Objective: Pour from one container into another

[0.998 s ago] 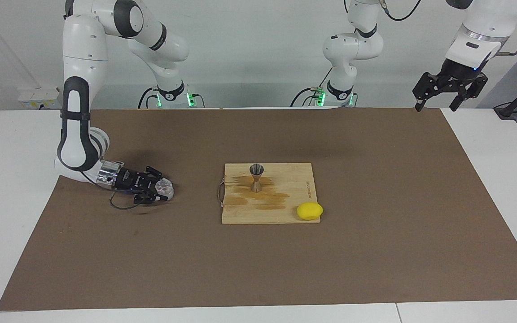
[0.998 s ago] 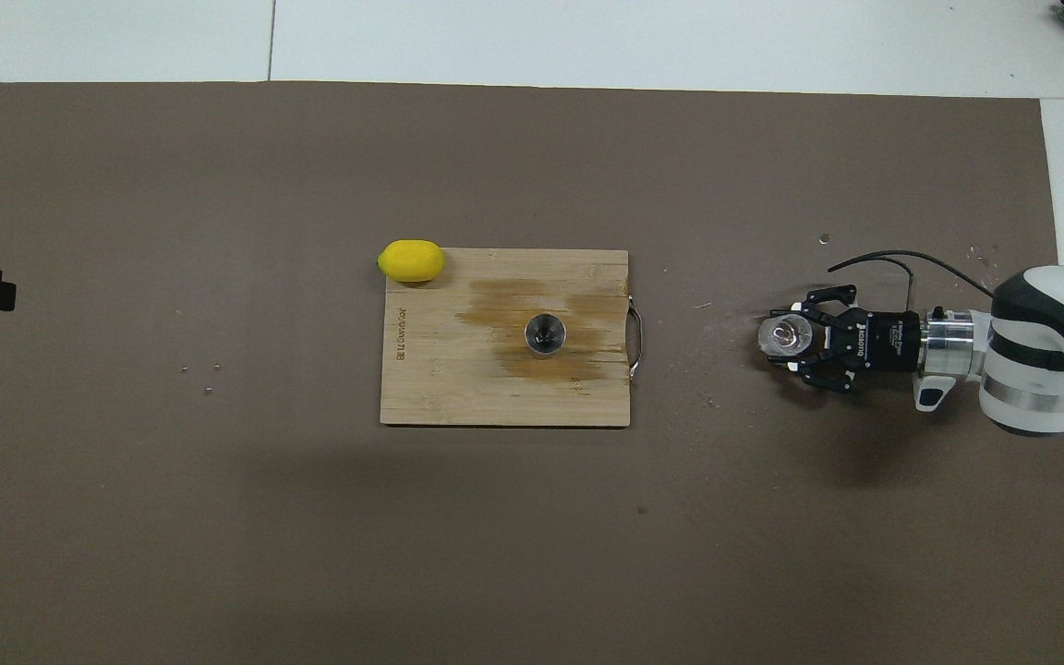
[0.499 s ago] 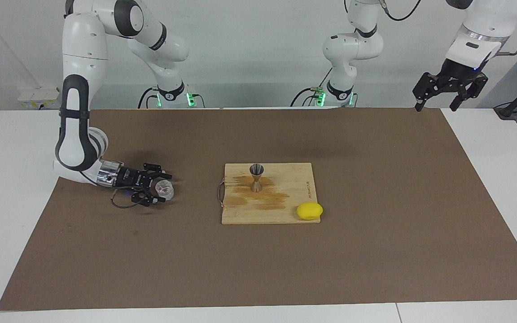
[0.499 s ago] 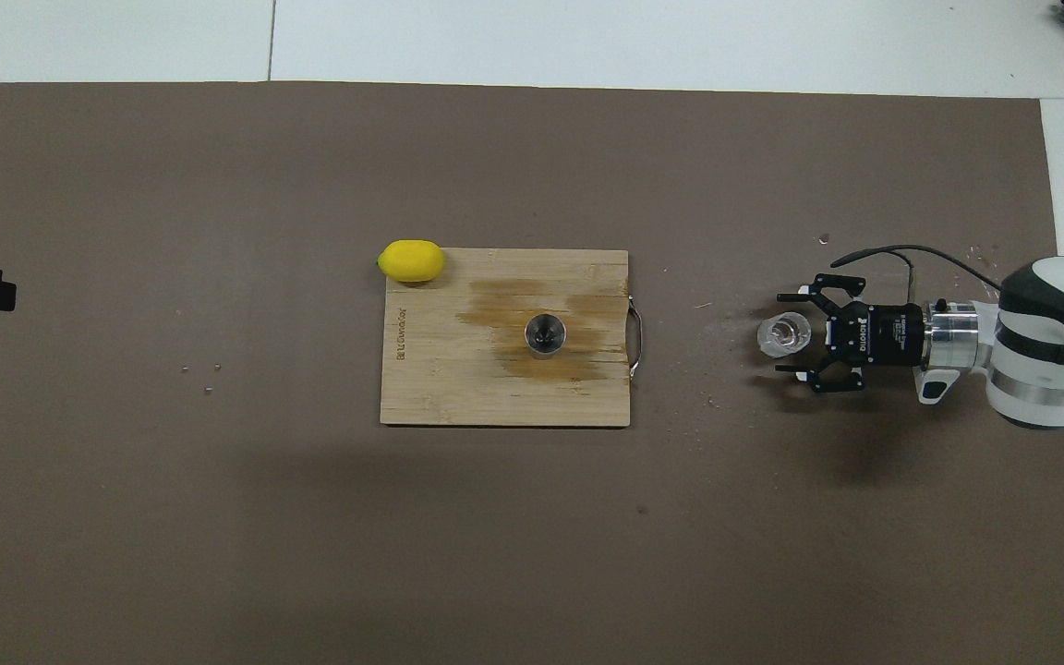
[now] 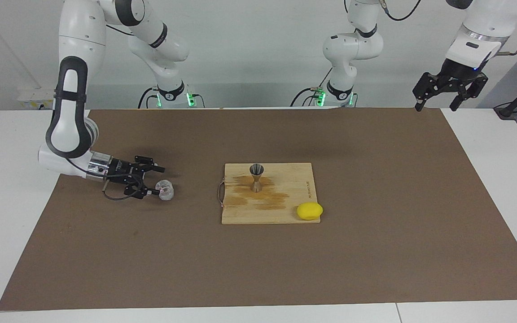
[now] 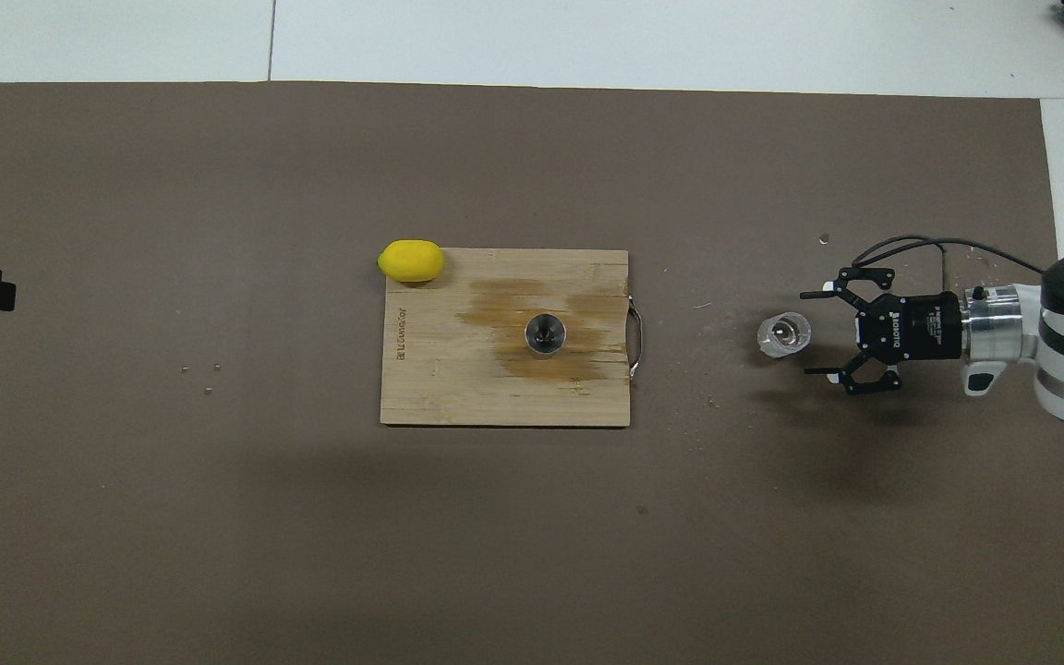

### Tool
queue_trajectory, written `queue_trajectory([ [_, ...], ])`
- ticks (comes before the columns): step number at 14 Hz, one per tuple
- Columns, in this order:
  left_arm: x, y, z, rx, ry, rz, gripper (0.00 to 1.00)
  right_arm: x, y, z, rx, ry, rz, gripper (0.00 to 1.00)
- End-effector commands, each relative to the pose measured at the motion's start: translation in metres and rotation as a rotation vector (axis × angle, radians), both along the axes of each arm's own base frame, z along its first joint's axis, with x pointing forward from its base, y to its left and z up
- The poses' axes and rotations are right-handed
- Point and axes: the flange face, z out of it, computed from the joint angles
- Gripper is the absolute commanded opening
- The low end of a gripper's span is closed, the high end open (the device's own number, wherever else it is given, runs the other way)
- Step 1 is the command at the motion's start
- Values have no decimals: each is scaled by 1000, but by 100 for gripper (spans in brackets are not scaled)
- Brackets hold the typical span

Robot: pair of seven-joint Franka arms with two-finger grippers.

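The clear glass tumbler (image 5: 165,190) (image 6: 784,334) stands upright on the brown mat toward the right arm's end of the table. My right gripper (image 5: 159,181) (image 6: 807,333) lies low and level beside it, open, its fingertips just clear of the glass and holding nothing. The steel hourglass jigger (image 5: 256,177) (image 6: 545,332) stands upright on the wooden board (image 5: 285,215) (image 6: 440,388). My left gripper (image 5: 435,106) hangs open and empty, high over the mat's corner at its own end, waiting.
A wet stain spreads on the board around the jigger. A yellow lemon (image 5: 309,211) (image 6: 412,260) rests at the board's corner farthest from the robots. A wire handle (image 6: 635,337) sticks out of the board toward the tumbler. Small crumbs dot the mat.
My right gripper has opened, let go of the tumbler and drawn back toward its own end of the table. The tumbler stays standing on the mat. The left arm has not moved.
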Motion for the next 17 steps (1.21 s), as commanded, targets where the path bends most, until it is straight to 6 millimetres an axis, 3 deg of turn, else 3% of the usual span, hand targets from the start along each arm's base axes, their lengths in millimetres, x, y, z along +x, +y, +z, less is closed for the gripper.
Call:
queue_trajectory([
  [1,-7,1,4,-6,-3,9,100,-8,0,47,-131,-43,92,100],
  [9,-8,1,2,-8,0,9,100,-7,-16,138,-513,-265,359,100],
  [12,-8,0,2,-8,0,9,100,-3,-4,163,-629,-349,389,100],
  [14,-8,1,2,-8,0,11,100,6,19,170,-699,-459,446,100],
  [17,-8,1,2,-8,2,11,100,13,39,177,-876,-544,753,100],
])
